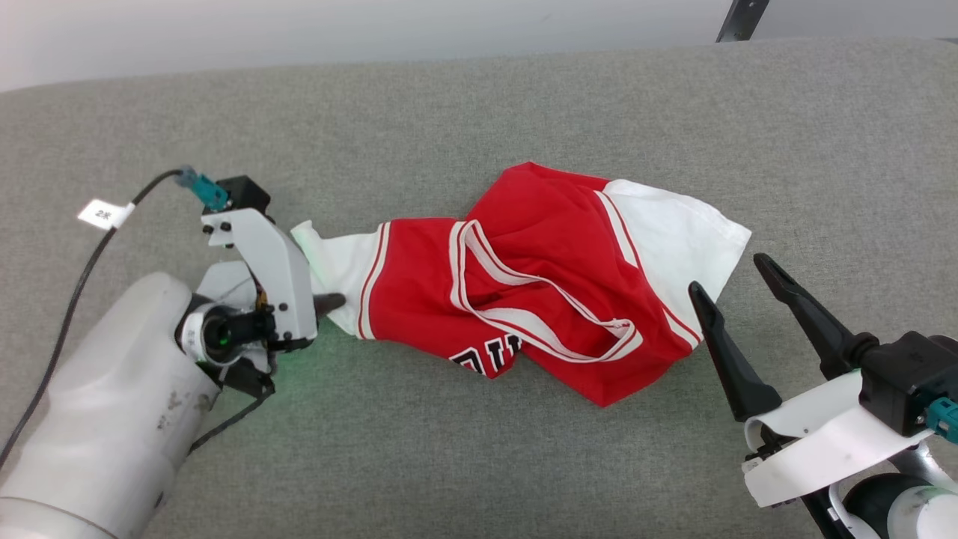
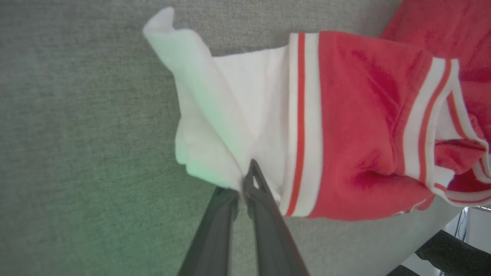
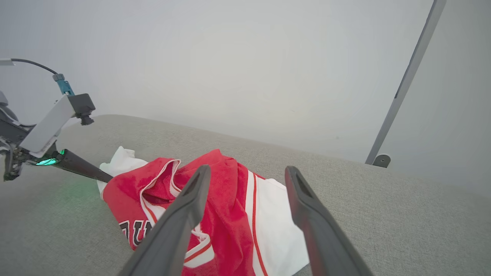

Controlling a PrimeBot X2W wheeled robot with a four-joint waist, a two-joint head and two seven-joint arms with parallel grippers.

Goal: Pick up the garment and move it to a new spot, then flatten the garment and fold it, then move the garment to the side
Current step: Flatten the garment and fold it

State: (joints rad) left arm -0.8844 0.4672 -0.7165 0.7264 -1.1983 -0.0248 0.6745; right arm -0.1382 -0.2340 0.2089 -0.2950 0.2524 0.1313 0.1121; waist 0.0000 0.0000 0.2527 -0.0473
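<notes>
Cable tag: small white paper tag (image 1: pixel 105 215) on the thin black cable (image 1: pixel 90 269), behind the fingers of the left gripper (image 1: pixel 333 302); roughly "2R".
Shirt lettering: black white-outlined letters (image 1: pixel 488 361) on the red-and-white jersey fabric shirt (image 1: pixel 554 254), left of the fingers of the right gripper (image 1: pixel 724 271); only "U" clear.

Grey fabric surface (image 1: pixel 479 97), slanted metal pole (image 3: pixel 407 76)

The soft cloth of the garment (image 1: pixel 554 292) looks matt, and the grey cover (image 1: pixel 479 464) under it looks rough and woven.
</notes>
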